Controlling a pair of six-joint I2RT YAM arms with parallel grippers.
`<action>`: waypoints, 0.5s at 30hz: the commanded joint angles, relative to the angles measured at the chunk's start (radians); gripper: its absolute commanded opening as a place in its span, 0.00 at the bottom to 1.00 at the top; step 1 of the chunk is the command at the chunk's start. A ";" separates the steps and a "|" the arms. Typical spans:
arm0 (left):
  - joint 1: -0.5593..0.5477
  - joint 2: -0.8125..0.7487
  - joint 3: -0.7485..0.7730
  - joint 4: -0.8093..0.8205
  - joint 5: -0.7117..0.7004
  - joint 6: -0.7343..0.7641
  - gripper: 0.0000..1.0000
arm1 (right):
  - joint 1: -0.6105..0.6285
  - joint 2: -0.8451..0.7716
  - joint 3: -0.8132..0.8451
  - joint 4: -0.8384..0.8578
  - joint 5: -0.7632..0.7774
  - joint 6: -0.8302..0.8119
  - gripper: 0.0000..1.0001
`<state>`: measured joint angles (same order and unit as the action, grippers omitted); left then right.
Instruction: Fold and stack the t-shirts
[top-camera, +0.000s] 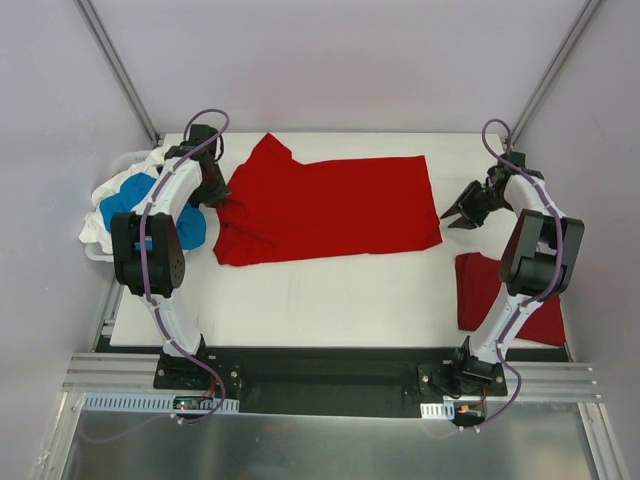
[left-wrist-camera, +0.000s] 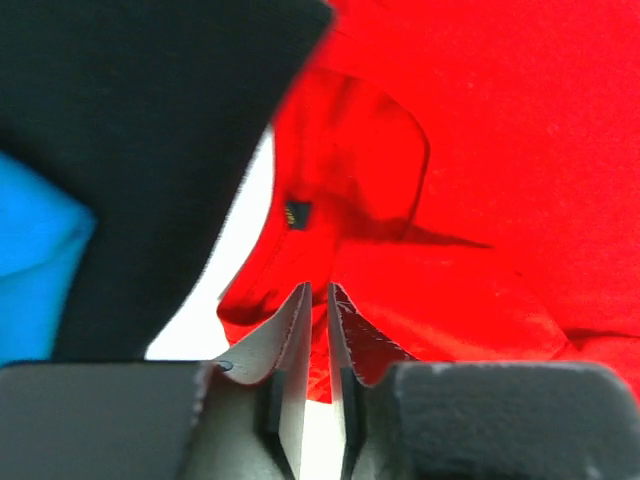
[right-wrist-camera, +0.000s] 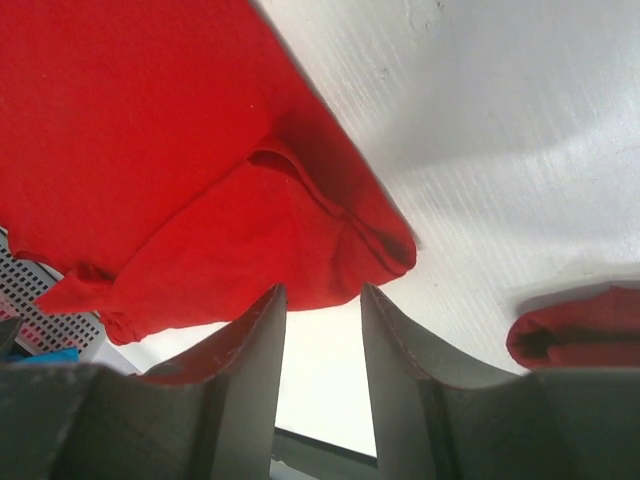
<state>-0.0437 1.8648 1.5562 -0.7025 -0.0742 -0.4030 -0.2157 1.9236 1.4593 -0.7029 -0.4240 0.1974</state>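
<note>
A red t-shirt (top-camera: 320, 210) lies folded lengthwise across the middle of the white table (top-camera: 340, 290). My left gripper (top-camera: 215, 195) is at its left end. In the left wrist view that gripper (left-wrist-camera: 318, 287) has its jaws a narrow slit apart, with red cloth (left-wrist-camera: 480, 150) showing through the gap. My right gripper (top-camera: 455, 212) hangs just off the shirt's right edge. It is open (right-wrist-camera: 322, 290) with nothing between its fingers, and the shirt's corner (right-wrist-camera: 150, 130) lies just beyond the tips. A folded red t-shirt (top-camera: 490, 295) lies at the near right (right-wrist-camera: 580, 335).
A heap of white, blue and black t-shirts (top-camera: 130, 205) sits at the table's left edge, under the left arm; black cloth (left-wrist-camera: 130, 120) and blue cloth (left-wrist-camera: 35, 260) fill the left wrist view's left side. Slanted frame posts (top-camera: 115, 65) rise at both back corners.
</note>
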 joint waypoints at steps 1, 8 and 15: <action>0.011 -0.007 0.067 -0.048 -0.085 0.000 0.15 | 0.007 -0.021 0.001 -0.018 -0.019 -0.007 0.37; 0.005 -0.032 0.070 -0.065 -0.046 -0.025 0.64 | 0.016 -0.008 0.033 -0.035 -0.049 -0.003 0.39; -0.051 -0.058 -0.036 -0.058 -0.032 -0.066 0.62 | 0.025 0.046 0.090 -0.046 -0.047 -0.013 0.49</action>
<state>-0.0658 1.8565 1.5726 -0.7338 -0.1284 -0.4313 -0.1989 1.9347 1.4784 -0.7212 -0.4538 0.1967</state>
